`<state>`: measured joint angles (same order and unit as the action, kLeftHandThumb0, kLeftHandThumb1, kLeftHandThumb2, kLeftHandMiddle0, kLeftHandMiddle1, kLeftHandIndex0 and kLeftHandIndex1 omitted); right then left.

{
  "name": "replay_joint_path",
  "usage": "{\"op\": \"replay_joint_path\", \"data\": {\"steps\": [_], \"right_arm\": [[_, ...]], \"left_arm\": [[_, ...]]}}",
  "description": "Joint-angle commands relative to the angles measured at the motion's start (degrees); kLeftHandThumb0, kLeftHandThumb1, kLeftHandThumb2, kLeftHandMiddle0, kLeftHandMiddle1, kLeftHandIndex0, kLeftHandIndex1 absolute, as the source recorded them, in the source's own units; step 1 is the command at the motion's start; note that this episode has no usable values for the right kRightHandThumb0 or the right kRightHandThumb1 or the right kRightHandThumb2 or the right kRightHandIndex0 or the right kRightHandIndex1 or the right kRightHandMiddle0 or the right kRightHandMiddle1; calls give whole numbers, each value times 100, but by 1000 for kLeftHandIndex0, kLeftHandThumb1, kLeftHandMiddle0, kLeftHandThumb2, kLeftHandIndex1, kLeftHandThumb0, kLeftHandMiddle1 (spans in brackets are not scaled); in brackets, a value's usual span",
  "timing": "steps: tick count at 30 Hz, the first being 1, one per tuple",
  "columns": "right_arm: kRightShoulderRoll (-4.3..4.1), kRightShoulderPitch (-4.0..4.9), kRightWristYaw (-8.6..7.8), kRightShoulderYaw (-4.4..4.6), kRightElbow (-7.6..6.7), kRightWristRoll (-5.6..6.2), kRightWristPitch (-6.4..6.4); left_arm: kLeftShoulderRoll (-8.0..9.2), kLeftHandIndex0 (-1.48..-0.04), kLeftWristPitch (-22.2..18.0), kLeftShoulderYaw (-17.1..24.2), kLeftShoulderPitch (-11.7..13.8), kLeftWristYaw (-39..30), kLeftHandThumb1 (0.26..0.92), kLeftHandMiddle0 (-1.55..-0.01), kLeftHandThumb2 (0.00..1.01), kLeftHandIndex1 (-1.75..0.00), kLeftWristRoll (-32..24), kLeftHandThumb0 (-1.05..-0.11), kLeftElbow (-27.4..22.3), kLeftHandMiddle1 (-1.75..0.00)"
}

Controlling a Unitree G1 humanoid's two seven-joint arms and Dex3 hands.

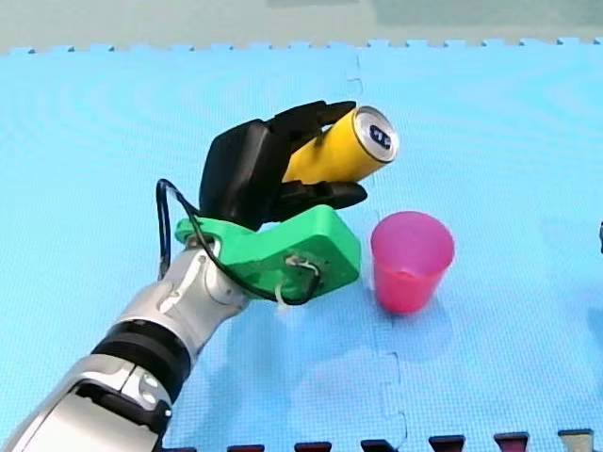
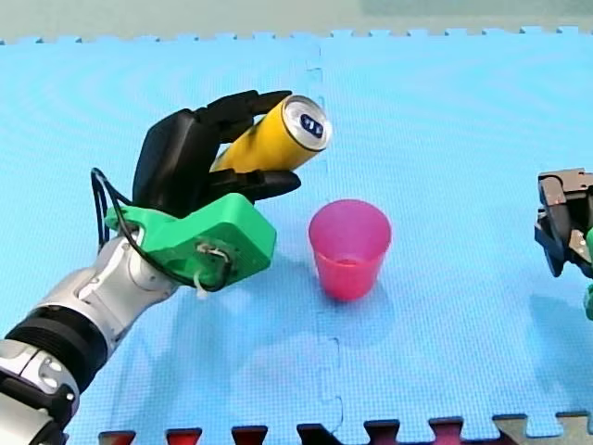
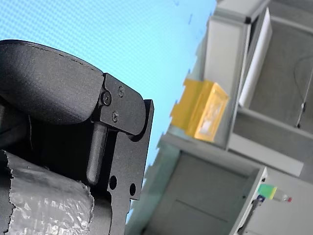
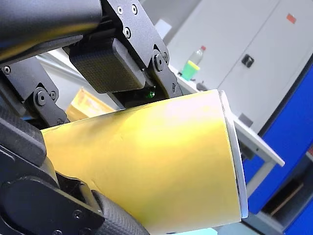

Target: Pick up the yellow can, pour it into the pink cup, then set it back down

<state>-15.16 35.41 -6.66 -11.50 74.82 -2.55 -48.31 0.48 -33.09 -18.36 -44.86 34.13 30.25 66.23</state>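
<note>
My left hand [image 1: 320,155] is shut on the yellow can [image 1: 334,151], held in the air over the blue mat. The can lies nearly on its side, its silver top [image 2: 306,120] pointing right and a little up. The pink cup [image 1: 411,259] stands upright on the mat just right of and below the can's top, apart from it. In the second wrist view the can [image 4: 146,161] sits between the black fingers [image 4: 107,66]. My right hand [image 2: 565,222] is at the far right edge, low over the mat, holding nothing.
Blue foam puzzle mat [image 1: 490,113] covers the work surface, with dark and coloured tile tabs [image 2: 389,434] along its near edge. A green wrist mount [image 1: 292,250] sits behind my left hand. Grey cabinets [image 3: 274,98] and a yellow box [image 3: 203,110] stand beyond the mat.
</note>
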Motion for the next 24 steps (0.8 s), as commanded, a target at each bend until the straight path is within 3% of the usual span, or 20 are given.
{"op": "replay_joint_path", "data": {"steps": [1, 12, 24], "right_arm": [[-9, -2, -13, -30, -1, 38, 22], [12, -15, -100, -86, -6, 81, 14], [17, -14, -155, -108, -11, 111, 35]], "left_arm": [[18, -1192, 7, -17, 13, 8, 801, -1301, 2, -3, -2, -340, -49, 0], [57, -1191, 81, -157, 61, 5, 804, -1302, 1, 0, 137, -340, -91, 0], [286, -1204, 48, -656, -124, 931, 806, -1346, 1, -4, 856, -332, 140, -18]]}}
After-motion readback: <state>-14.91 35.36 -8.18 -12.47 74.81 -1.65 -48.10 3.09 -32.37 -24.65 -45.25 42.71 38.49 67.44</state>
